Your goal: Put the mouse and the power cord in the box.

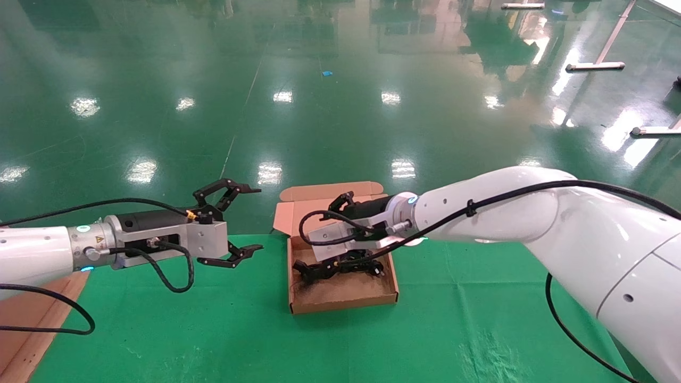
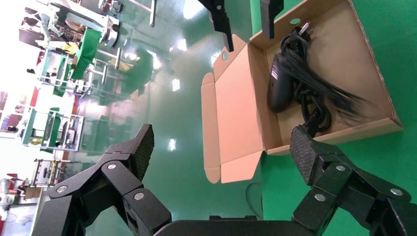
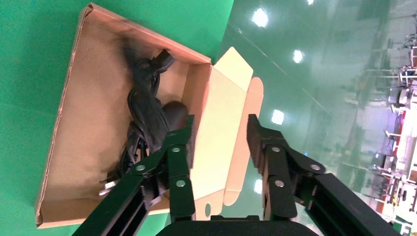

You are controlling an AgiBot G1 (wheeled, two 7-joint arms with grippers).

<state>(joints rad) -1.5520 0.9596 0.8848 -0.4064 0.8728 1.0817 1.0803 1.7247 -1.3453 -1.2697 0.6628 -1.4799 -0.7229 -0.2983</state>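
Observation:
The brown cardboard box [image 1: 346,298] sits on the green cloth with its flap lid [image 1: 330,194] folded back. Inside it lie the black mouse [image 2: 279,86] [image 3: 172,113] and the bundled power cord [image 2: 314,101] [image 3: 142,103], side by side near the hinge wall. My right gripper [image 1: 319,236] [image 3: 220,123] hangs open over the back of the box; nothing is between its fingers, and the lid shows behind the gap. My left gripper [image 1: 259,218] [image 2: 222,135] is wide open and empty, held in the air to the left of the box.
A large brown cardboard box stands at the table's near left corner. The green table cloth [image 1: 213,330] ends just behind the smaller box, with glossy green floor beyond. Metal stand feet [image 1: 593,66] are far off at the right.

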